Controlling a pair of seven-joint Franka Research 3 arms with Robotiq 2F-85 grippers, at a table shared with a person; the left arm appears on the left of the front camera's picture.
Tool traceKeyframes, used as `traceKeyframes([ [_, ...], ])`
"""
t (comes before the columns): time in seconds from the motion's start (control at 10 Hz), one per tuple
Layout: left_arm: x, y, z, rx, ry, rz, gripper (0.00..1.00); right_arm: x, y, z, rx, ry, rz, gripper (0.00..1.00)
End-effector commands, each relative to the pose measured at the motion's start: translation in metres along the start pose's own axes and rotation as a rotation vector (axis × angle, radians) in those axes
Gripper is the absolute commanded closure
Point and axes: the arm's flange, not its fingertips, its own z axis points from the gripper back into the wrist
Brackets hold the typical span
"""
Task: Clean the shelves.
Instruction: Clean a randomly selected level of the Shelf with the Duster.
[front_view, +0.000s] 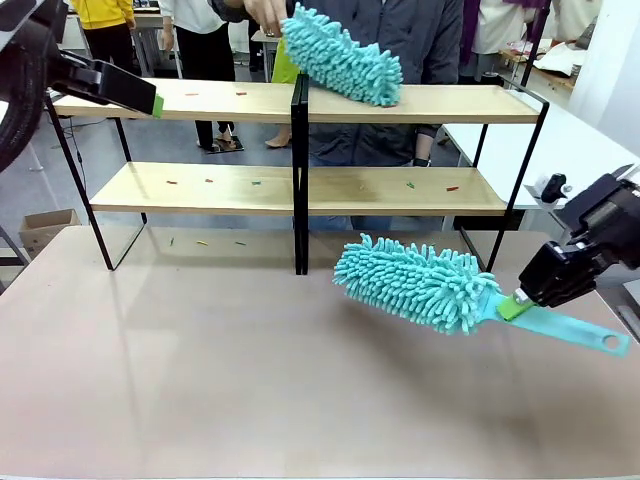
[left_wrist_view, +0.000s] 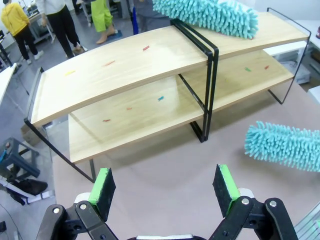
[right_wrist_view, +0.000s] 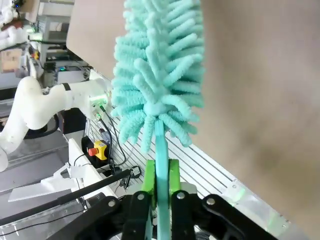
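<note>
Beige desk (front_view: 200, 380) spreads under the right pincer (front_view: 515, 304), clamped on the handle (front_view: 570, 335) of a teal microfibre duster (front_view: 420, 283) whose head hangs just before the shelves (front_view: 230, 100) at the far side. Left pincer (left_wrist_view: 165, 186) gapes, holding nothing. Best raise the head level with the lower board (front_view: 220, 187), then sweep its coloured scraps (front_view: 452, 188) sideways, clear of the central post (front_view: 299, 170).
</note>
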Motion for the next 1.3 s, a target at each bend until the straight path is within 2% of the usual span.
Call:
traceKeyframes([
  [0.0,0.001,0.001,0.002,0.010,0.001,0.000,0.00,-0.018,0.011,0.016,-0.105,-0.022,-0.015,0.88],
  [0.1,0.001,0.001,0.002,0.010,0.001,0.000,0.00,-0.006,0.003,0.002,-0.192,-0.054,0.003,0.88],
  [0.3,0.001,0.001,0.002,0.010,0.001,0.000,0.00,0.018,-0.016,-0.012,-0.153,-0.099,0.039,0.88],
  [0.6,0.001,0.001,0.002,0.010,0.001,0.000,0.00,0.046,-0.031,-0.045,-0.126,-0.020,0.051,0.88],
  [0.9,0.001,0.001,0.002,0.010,0.001,0.000,0.00,0.062,-0.038,-0.073,-0.128,-0.024,0.068,0.88],
  [1.2,0.001,0.001,0.002,0.010,0.001,0.000,0.00,0.091,-0.048,-0.106,-0.147,-0.060,0.147,0.88],
])
